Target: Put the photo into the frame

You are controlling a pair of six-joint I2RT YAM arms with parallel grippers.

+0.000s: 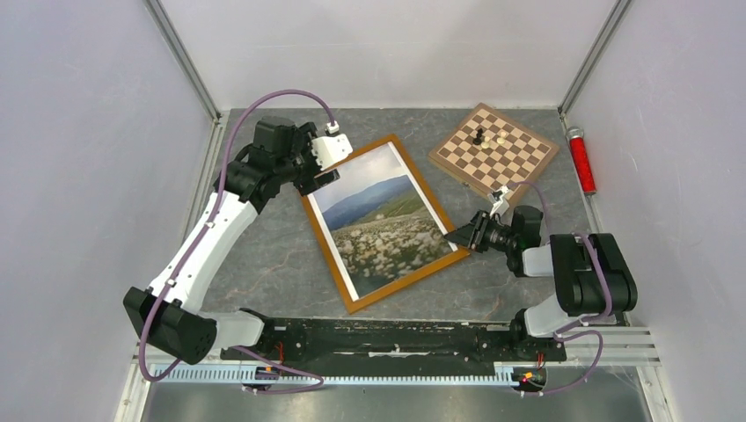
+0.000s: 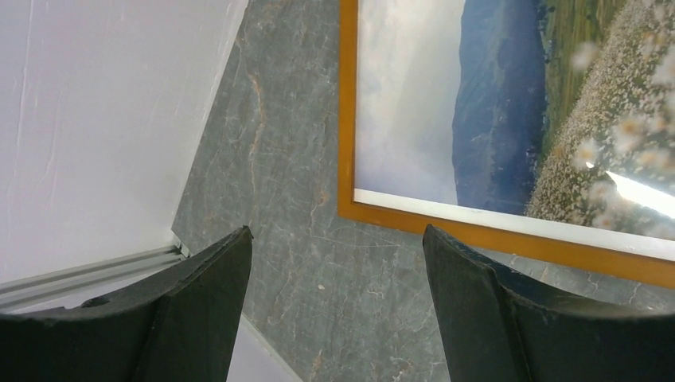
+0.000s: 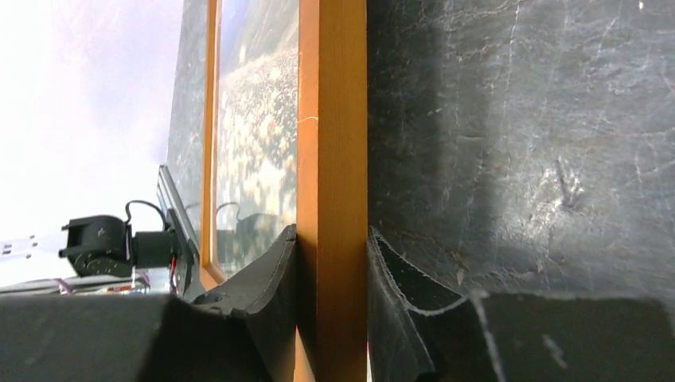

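**Fingers, right** (image 3: 275, 274): pressing on both sides of the frame's (image 3: 332, 119) orange-brown rail. One finger is lying on the inner, picture side and the other on the outer side, toward bare table. The right gripper (image 1: 462, 236) is thus clamping the frame (image 1: 327, 255) on its right long side, close to the near-right corner.

**Fingers, left** (image 2: 215, 270): standing wide apart and holding nothing. The left gripper (image 1: 318, 182) is hovering over bare stone just outside the frame's left corner, at the sky end of the picture. In the left wrist view that corner (image 2: 347, 119) is showing beyond the gap between the fingers, touching neither one.

**Photo** (image 1: 387, 224): lying picture side up inside the frame, with the sky toward the far end and the flowered meadow toward the near end. A narrow white strip is showing between the print (image 2: 446, 103) and the frame's left long rail. Whether the print is sitting fully flat cannot be told.

**Frame, placement:** resting at a slant near the middle of the table (image 1: 264, 264), long sides running from far-left to near-right.

**Chessboard** (image 1: 493, 151): sitting at the far right, just beyond the frame's far corner and apart from it. It is carrying one dark piece (image 1: 479, 136) and two pale pieces (image 1: 500, 139), side by side.

**Red cylinder** (image 1: 581, 161): lying along the right wall, beside the chessboard.
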